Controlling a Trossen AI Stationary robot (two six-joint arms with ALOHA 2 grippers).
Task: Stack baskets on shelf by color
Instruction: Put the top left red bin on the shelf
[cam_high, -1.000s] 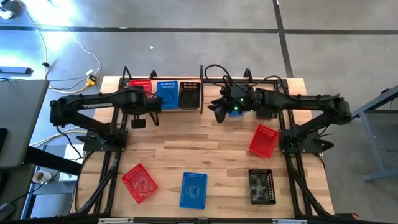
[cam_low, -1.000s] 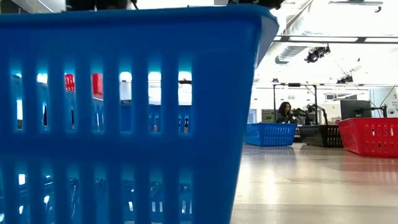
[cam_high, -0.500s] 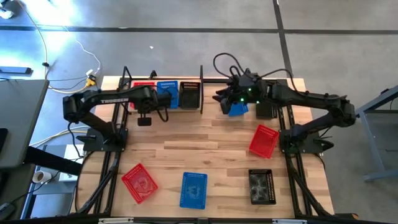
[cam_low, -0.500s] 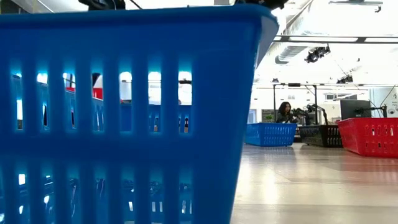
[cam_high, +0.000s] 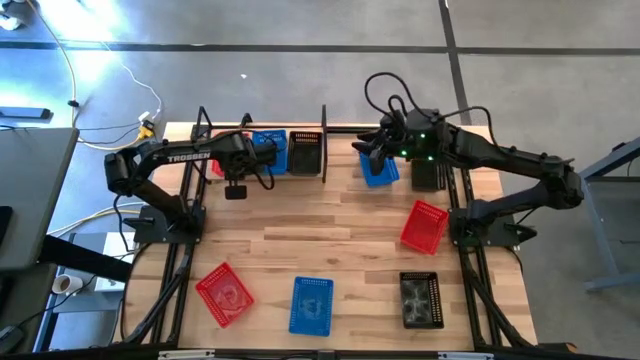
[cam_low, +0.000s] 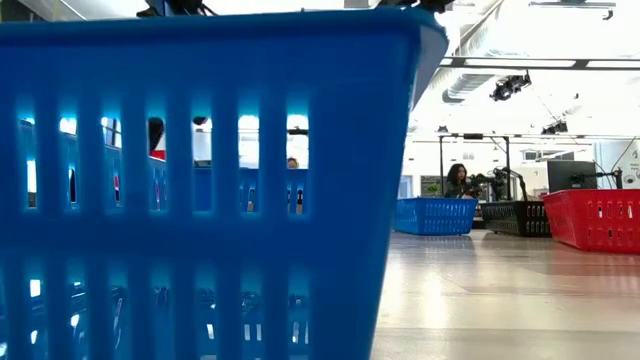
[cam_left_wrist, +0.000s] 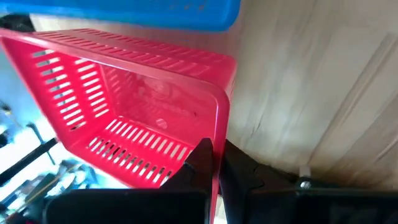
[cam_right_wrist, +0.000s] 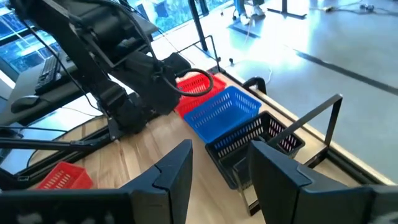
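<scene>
My left gripper (cam_left_wrist: 214, 155) is shut on a red basket (cam_left_wrist: 124, 106) at the shelf's left end (cam_high: 200, 130). That basket stands next to a blue basket (cam_high: 270, 150) and a black basket (cam_high: 305, 152). It is tilted with its opening toward the wrist camera, and I cannot tell whether it rests on the board. My right gripper (cam_right_wrist: 217, 155) is open and holds nothing. It hangs high above a second blue basket (cam_high: 382, 172), right of the upright divider (cam_high: 323, 140). My left gripper pinches the red basket's side wall (cam_left_wrist: 217, 134) at the rim, close to a corner. One finger (cam_left_wrist: 200, 157) is inside the basket and the other outside. The fingers come steeply from above. The basket sits tilted in the hold.
On the open table lie a red basket (cam_high: 425, 225), a black one (cam_high: 420, 300), a blue one (cam_high: 312, 305) and another red one (cam_high: 225, 295). A further black basket (cam_high: 430, 175) sits under the right arm. The near blue basket (cam_low: 200, 200) fills the low view.
My left gripper, still shut on the red basket, has gone down and toward the table's right edge, closer to the blue basket on the shelf. My right gripper, still open, has risen and drawn back toward the right, uncovering the blue basket below it.
</scene>
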